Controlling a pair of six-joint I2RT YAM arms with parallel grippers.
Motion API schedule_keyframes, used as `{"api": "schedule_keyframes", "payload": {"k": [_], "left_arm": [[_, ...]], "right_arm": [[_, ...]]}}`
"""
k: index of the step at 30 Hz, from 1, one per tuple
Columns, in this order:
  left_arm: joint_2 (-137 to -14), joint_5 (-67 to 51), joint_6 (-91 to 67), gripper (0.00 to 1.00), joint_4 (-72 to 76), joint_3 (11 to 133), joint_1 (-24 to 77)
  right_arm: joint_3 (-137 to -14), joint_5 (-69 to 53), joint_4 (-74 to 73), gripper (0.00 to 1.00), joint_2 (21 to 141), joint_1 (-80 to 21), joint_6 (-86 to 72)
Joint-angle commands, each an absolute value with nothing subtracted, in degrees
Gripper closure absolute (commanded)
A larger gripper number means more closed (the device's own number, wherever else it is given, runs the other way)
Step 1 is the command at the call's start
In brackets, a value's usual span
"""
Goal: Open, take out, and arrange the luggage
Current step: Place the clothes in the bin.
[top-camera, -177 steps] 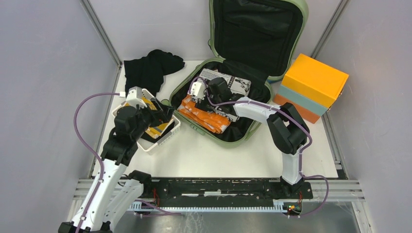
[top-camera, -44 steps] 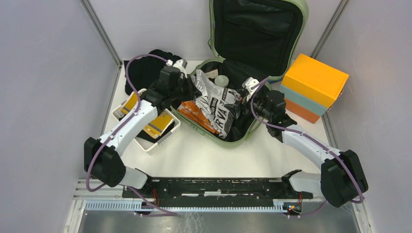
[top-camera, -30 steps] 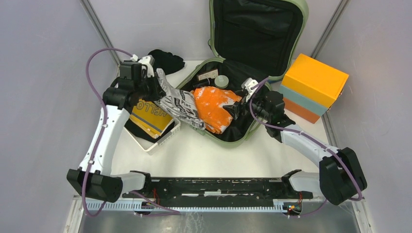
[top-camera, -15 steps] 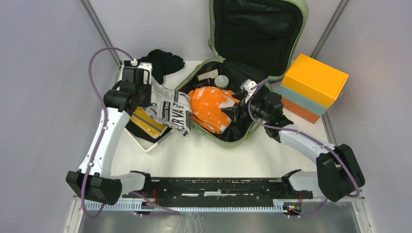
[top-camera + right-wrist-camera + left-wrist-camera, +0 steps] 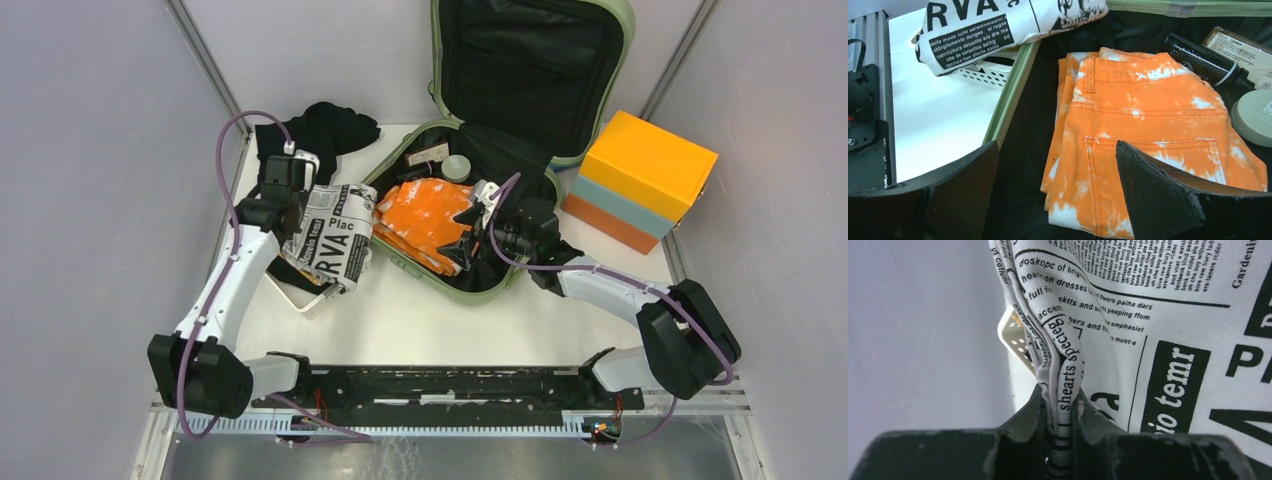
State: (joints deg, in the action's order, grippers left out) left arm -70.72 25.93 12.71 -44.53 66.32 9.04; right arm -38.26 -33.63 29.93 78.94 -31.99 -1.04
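- Sage-green hard-shell luggage [image 5: 530,70] lies open around the right gripper [image 5: 472,222], with its black-lined lid upright; unpacking looks about half done.
- Folded orange, bleach-splashed denim [image 5: 425,215] lies ungrasped beneath the right gripper's wide-spread jaws.
- Left gripper [image 5: 1060,410] pinches soft newspaper-print cloth [image 5: 335,235], which hangs below it over a perforated basket [image 5: 983,75].
- A black bottle [image 5: 1205,62] and round jar [image 5: 1253,117], possibly toiletries, sit still packed beyond the denim.

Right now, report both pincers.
Left pincer: shut on the newsprint cloth.
Right pincer: open, empty, by the orange jeans.
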Motion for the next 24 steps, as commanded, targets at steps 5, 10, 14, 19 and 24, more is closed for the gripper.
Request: {"api": "schedule_keyframes", "payload": {"k": [5, 10, 14, 19, 24], "left_arm": [[-76.3, 33.8, 26.5, 0.98, -33.9, 65.2, 5.2], [-80.8, 32.3, 27.9, 0.98, -34.3, 66.4, 4.5], [-81.7, 33.9, 27.7, 0.98, -34.6, 66.0, 4.2], [-81.0, 39.4, 27.2, 0.98, -31.2, 65.2, 2.5], [-86.3, 38.1, 23.6, 0.88, -32.4, 68.3, 1.5]], "right_arm": [[-39.9, -35.2, 32.8, 0.08, 78.4, -32.2, -0.5], [-39.2, -35.3, 32.5, 0.08, 77.7, -32.3, -0.5], [-38.9, -35.1, 32.2, 0.08, 77.2, -32.2, -0.4], [-39.0, -35.4, 32.3, 0.08, 77.0, -32.4, -0.4], [-38.9, -35.6, 32.5, 0.07, 76.4, -32.4, -0.5]]}}
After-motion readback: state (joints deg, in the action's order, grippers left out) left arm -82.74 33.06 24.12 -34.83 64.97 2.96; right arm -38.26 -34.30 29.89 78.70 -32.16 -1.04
